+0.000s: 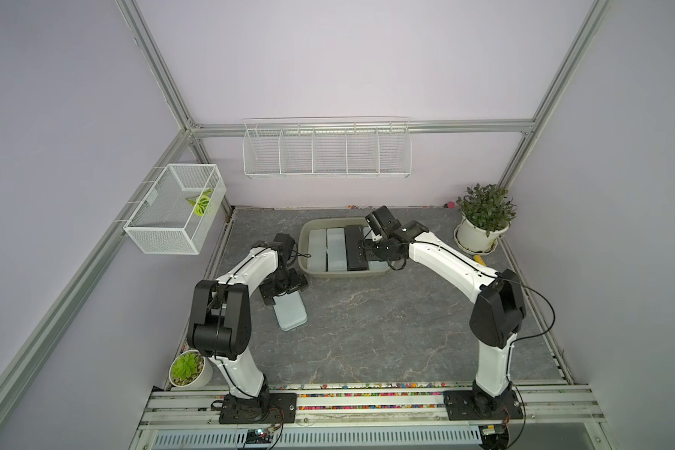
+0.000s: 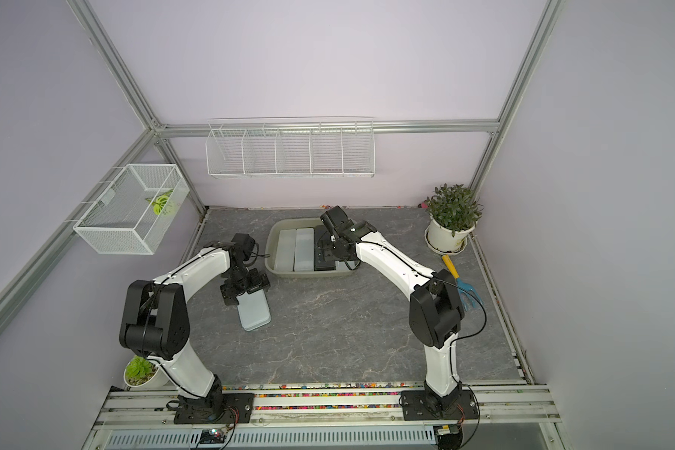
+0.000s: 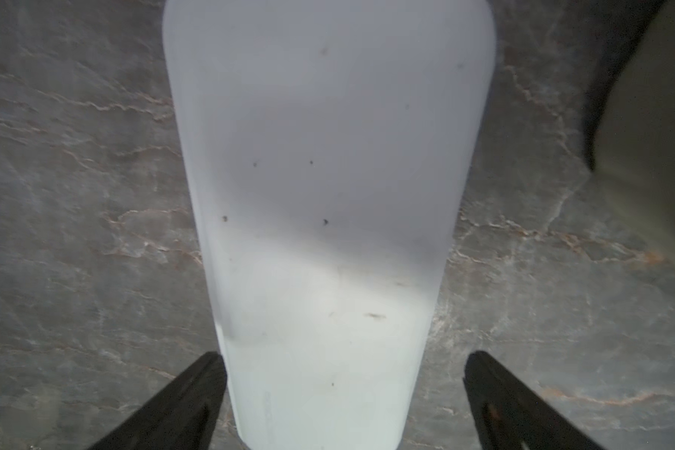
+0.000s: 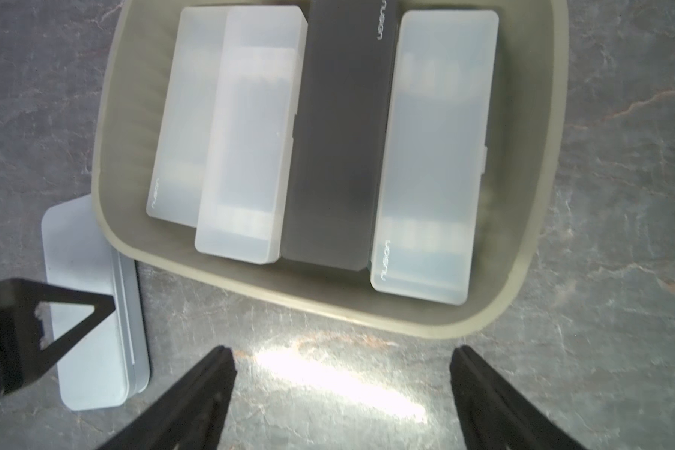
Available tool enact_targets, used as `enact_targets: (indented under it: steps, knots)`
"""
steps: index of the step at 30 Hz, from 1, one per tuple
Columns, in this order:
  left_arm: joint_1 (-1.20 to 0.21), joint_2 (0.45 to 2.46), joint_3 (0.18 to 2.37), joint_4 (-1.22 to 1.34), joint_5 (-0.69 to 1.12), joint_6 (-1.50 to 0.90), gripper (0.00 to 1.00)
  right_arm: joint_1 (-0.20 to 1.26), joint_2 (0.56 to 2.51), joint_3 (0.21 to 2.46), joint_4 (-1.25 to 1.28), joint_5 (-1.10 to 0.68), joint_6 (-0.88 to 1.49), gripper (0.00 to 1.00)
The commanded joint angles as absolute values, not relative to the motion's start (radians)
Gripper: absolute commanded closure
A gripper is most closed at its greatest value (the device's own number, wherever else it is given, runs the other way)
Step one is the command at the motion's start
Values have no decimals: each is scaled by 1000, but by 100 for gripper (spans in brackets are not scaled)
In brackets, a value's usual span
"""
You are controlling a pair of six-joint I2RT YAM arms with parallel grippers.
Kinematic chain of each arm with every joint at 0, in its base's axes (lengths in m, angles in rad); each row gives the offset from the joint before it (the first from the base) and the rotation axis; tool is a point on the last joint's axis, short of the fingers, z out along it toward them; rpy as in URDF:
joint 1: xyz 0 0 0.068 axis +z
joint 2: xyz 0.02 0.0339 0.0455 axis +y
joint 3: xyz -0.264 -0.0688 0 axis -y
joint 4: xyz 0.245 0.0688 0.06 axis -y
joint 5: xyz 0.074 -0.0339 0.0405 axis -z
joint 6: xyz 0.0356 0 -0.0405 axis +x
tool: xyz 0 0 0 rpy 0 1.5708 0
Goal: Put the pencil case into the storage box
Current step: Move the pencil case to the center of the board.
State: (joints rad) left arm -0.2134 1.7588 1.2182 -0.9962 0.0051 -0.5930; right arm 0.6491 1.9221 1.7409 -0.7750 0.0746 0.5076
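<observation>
The left gripper (image 3: 343, 356) hangs spread wide astride a pale, smooth, round-cornered pencil case (image 1: 291, 313) lying flat on the grey marbled desk (image 1: 367, 331), likely lined up to pinch its long sides. Near it, the shallow beige-grey plastic storage box (image 1: 341, 274) holds three frosted translucent cases (image 4: 250, 136) and a matt black one (image 4: 340, 136) side by side. Over it the right gripper (image 4: 341, 350) gapes empty.

The left wrist view cuts off both ends of the pencil case (image 3: 320, 195) between the fingers of the left gripper (image 3: 344, 355), and we see the storage box (image 3: 655, 136) only as a blurred corner. In both top views the right gripper (image 1: 367, 247) covers most of the clear case (image 1: 378, 266) beneath it.
</observation>
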Motion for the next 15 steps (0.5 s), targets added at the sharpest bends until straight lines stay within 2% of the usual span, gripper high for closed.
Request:
enact_targets:
  steps: [1, 7, 15]
  knots:
    - [-203, 1793, 1243, -1015, -41, -595, 0, 648, 1861, 1691, -784, 83, 509, 8]
    - [-185, 1840, 1247, -1011, -62, -544, 0, 647, 1842, 1642, -794, 77, 511, 8]
    - [-191, 1899, 1225, -920, 99, -393, 0, 644, 1827, 1601, -807, 77, 502, 8]
